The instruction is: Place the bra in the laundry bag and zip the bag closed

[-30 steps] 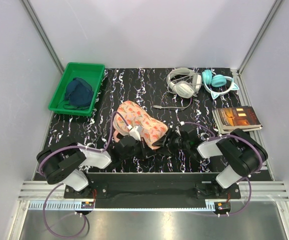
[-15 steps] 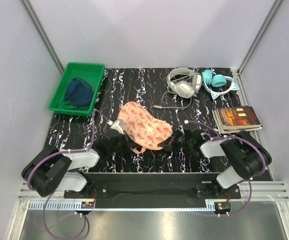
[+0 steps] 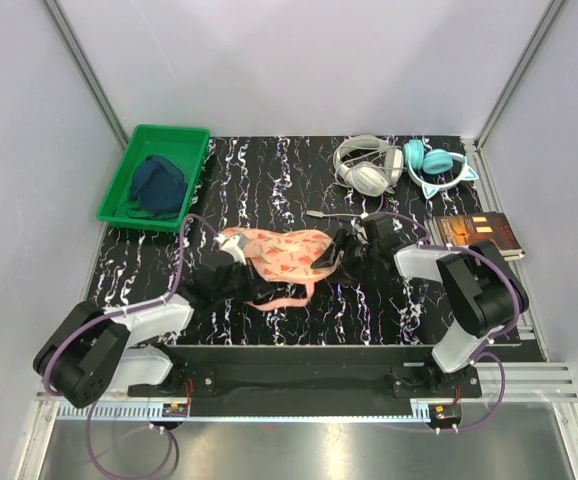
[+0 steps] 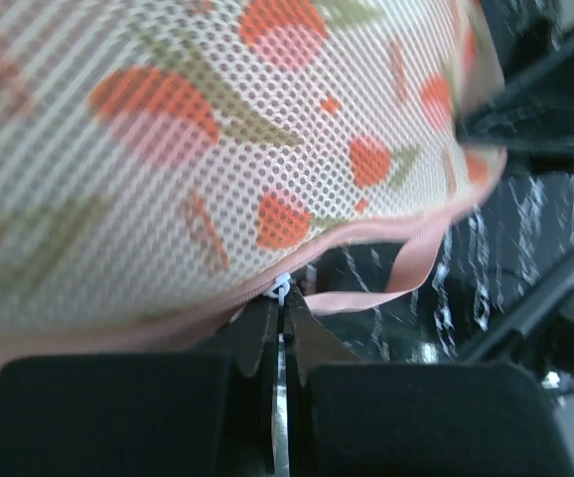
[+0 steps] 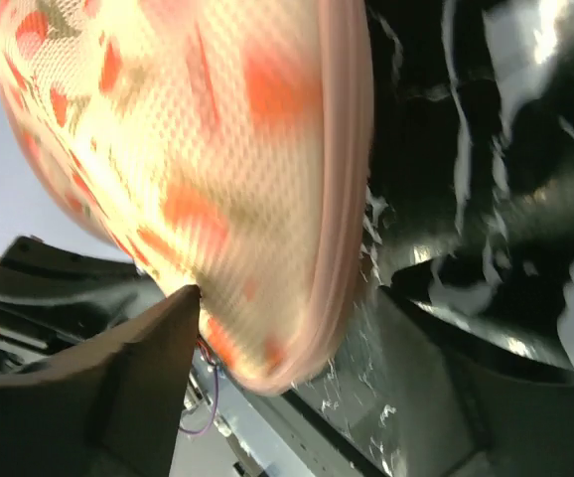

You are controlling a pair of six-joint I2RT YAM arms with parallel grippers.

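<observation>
The laundry bag (image 3: pixel 281 252), peach-pink with a red-and-green print, lies lengthwise between my two grippers near the table's middle. Its pink strap loop (image 3: pixel 287 297) trails toward the front. My left gripper (image 3: pixel 231 266) sits at the bag's left end. In the left wrist view it (image 4: pixel 282 304) is shut on the small white zip pull (image 4: pixel 282 289) at the pink zip edging. My right gripper (image 3: pixel 332 256) is at the bag's right end. In the right wrist view it (image 5: pixel 292 298) stands open around the blurred bag (image 5: pixel 198 159), the left finger (image 5: pixel 138 378) touching the fabric. The bra shows in no view.
A green tray (image 3: pixel 169 131) holding a dark blue garment (image 3: pixel 159 185) stands at the back left. White headphones (image 3: pixel 364 165) and teal cat-ear headphones (image 3: pixel 437 166) lie at the back right, with a cable (image 3: pixel 334 214) in front of them. A book (image 3: pixel 477 236) lies at the right edge.
The bag has swung from a diagonal heap to a stretched, flatter shape. Both grippers moved away from the bases, the left one now at its left end.
</observation>
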